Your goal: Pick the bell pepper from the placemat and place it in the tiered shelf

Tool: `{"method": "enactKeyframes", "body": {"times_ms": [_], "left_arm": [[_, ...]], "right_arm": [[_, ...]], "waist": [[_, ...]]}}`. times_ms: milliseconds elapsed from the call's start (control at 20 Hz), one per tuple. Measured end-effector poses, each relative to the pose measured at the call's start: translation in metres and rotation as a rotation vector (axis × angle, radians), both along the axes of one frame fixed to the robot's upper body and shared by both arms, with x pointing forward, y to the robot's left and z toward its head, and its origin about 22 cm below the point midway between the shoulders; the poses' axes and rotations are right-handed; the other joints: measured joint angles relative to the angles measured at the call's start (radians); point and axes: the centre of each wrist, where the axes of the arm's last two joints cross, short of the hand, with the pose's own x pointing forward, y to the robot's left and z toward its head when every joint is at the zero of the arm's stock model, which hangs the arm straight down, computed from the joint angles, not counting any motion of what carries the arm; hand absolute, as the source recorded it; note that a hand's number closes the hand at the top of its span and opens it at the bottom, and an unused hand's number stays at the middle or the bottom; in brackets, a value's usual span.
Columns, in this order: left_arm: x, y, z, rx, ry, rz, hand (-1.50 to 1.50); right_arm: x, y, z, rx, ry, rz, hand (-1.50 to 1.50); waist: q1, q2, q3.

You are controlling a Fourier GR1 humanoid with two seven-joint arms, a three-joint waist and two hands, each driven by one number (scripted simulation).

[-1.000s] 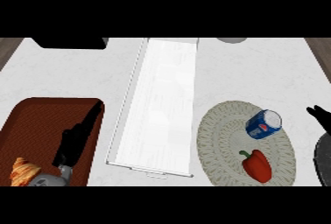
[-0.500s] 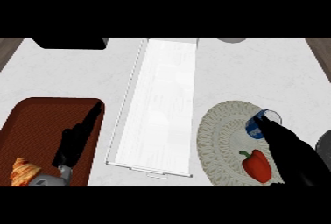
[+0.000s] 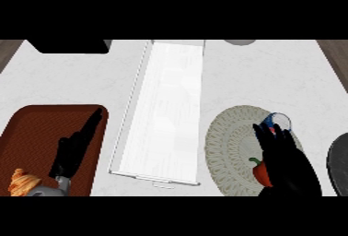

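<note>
Right hand (image 3: 282, 159) is held over the placemat (image 3: 228, 138), fingers straight, nothing gripped. Bell pepper (image 3: 260, 174) is partly covered by it, lying on the mat's lower part. Tiered shelf (image 3: 166, 106) is located just left of the mat. Left hand (image 3: 75, 147) is rested open over the brown tray (image 3: 27, 133).

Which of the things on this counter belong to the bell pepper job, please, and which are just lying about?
For the job:
bell pepper
placemat
shelf
right hand, above the pepper

Lying about:
can on the placemat
brown tray
croissant
dark plate
black object
left hand, resting over the tray
</note>
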Motion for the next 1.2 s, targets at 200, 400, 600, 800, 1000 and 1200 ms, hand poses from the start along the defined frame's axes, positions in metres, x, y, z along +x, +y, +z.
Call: {"method": "enactKeyframes", "body": {"times_ms": [200,400,600,800,1000,1200], "left_arm": [[0.001,-0.005,0.002,0.000,0.007,0.003,0.00],[-0.001,-0.004,0.002,-0.006,0.016,0.004,0.00],[-0.002,-0.003,-0.002,-0.005,-0.003,0.002,0.00],[-0.001,0.000,0.001,-0.006,-0.001,0.000,0.00],[0.000,-0.003,0.001,-0.003,0.003,0.010,0.00],[0.000,-0.007,0.000,-0.004,-0.002,0.005,0.00]], "right_arm": [[0.000,0.001,-0.003,-0.038,-0.018,-0.006,-1.50],[0.002,-0.002,-0.008,-0.074,-0.017,-0.014,-1.50],[0.005,-0.009,-0.021,-0.110,0.015,-0.028,-1.50],[0.010,-0.009,-0.028,-0.126,0.033,-0.038,-1.50],[0.015,-0.009,-0.042,-0.150,0.050,-0.051,-1.50],[0.018,-0.015,-0.049,-0.167,0.069,-0.061,-1.50]], "waist": [[-0.004,0.000,0.000],[-0.004,0.000,-0.001],[-0.006,0.000,0.001],[-0.005,0.002,0.003],[-0.005,0.003,0.003],[-0.005,0.002,0.004]]}}
